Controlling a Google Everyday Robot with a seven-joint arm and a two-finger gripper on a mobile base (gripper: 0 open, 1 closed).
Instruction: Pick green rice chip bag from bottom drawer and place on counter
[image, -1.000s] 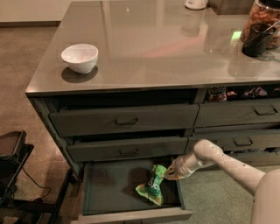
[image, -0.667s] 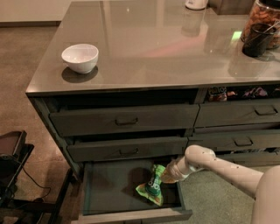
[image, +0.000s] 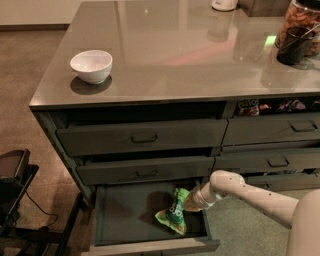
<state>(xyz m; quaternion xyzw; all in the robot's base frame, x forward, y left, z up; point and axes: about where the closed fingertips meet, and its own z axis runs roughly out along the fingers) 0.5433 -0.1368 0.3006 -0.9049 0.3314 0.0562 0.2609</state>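
The green rice chip bag (image: 173, 216) lies in the open bottom drawer (image: 125, 212), right of the drawer's middle, with its upper end tilted up to the right. My gripper (image: 187, 201) reaches down into the drawer from the right and touches the bag's upper end. The white arm (image: 250, 192) runs off to the lower right. The glossy grey-brown counter (image: 180, 55) spreads above the drawers.
A white bowl (image: 91, 65) stands at the counter's left front. A dark jar (image: 299, 31) and a white object (image: 224, 4) stand at the far right and back. Two closed handled drawers (image: 142, 137) sit above the open one. Dark equipment (image: 15, 185) stands at the left on the floor.
The arm's elbow has swung left, closer over the drawer. The gripper stays at the bag's upper end and the bag has barely moved.
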